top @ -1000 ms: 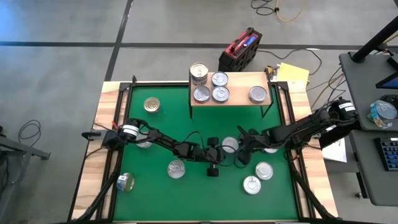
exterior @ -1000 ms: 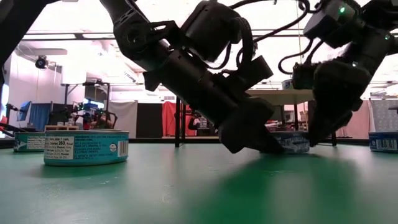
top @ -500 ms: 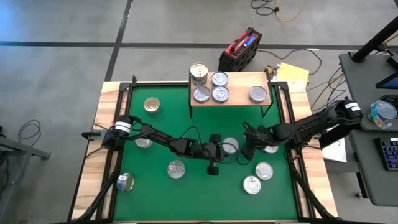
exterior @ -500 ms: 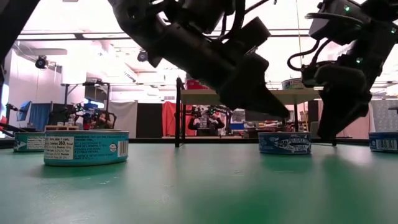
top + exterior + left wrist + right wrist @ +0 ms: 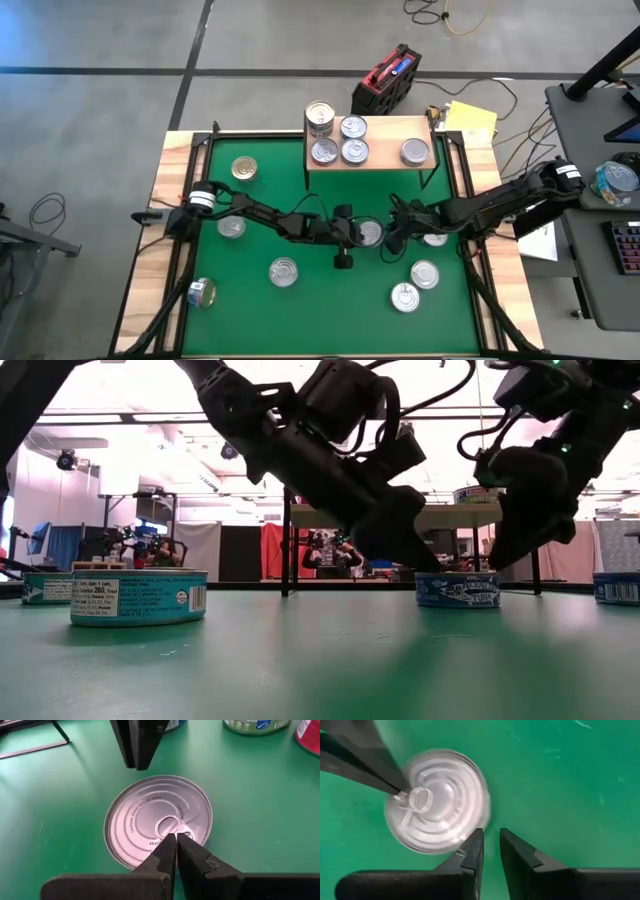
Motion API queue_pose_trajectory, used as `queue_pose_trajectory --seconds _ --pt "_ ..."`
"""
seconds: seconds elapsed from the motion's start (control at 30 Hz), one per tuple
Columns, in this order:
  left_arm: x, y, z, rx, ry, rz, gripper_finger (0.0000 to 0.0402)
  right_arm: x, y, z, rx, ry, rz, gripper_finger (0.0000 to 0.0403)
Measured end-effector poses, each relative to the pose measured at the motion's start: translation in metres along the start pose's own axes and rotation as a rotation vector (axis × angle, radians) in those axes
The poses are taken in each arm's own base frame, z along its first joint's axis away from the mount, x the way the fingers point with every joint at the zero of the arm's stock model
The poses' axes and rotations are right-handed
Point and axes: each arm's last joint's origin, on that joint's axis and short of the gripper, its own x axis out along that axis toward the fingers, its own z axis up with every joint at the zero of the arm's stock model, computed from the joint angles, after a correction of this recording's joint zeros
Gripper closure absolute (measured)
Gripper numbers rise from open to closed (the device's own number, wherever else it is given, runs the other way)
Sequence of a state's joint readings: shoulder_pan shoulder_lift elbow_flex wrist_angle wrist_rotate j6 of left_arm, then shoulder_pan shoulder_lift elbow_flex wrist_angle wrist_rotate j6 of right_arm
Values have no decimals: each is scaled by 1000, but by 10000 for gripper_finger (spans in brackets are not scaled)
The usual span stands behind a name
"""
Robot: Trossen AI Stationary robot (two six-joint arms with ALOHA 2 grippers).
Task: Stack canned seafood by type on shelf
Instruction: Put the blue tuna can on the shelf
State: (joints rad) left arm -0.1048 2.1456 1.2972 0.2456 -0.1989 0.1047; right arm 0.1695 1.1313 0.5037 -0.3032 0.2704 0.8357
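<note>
From overhead, my left gripper covers part of the silver-topped round tin mid-desk, and the right arm hides most of another tin. In the right wrist view that silver tin is smeared. At desk height, the blue-labelled tin is cut off by the edge.

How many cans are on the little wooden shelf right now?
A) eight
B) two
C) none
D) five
D: looking down from above, the shelf holds five cans: one tall one at its left end, three clustered beside it, and one alone near the right end.
</note>
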Motion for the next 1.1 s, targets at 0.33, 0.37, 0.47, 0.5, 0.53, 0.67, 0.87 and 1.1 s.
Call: queue_pose_trajectory --seconds 0.33,0.37,0.47,0.5,0.53,0.67,0.87,1.1 --pt "-1 -5 -2 -9 28 -8 402 3 -4 9 37 20 47 263" --pt "-2 -6 -2 -7 29 -9 401 3 -5 9 42 29 55 248" --pt "-2 -8 -2 -3 32 -15 402 3 -5 11 49 41 87 203" --pt "-3 -9 -2 -4 32 -16 401 3 -4 12 51 43 101 189" --pt "-3 -10 -2 -5 32 -17 402 3 -4 12 52 43 108 177" --pt "-3 -12 -2 -7 34 -22 401 3 -3 13 53 41 115 138" --pt "-4 -17 -3 -6 36 -30 401 6 -4 10 69 34 142 113" --pt "-6 -23 -7 4 20 2 401 9 -7 7 86 20 158 115"
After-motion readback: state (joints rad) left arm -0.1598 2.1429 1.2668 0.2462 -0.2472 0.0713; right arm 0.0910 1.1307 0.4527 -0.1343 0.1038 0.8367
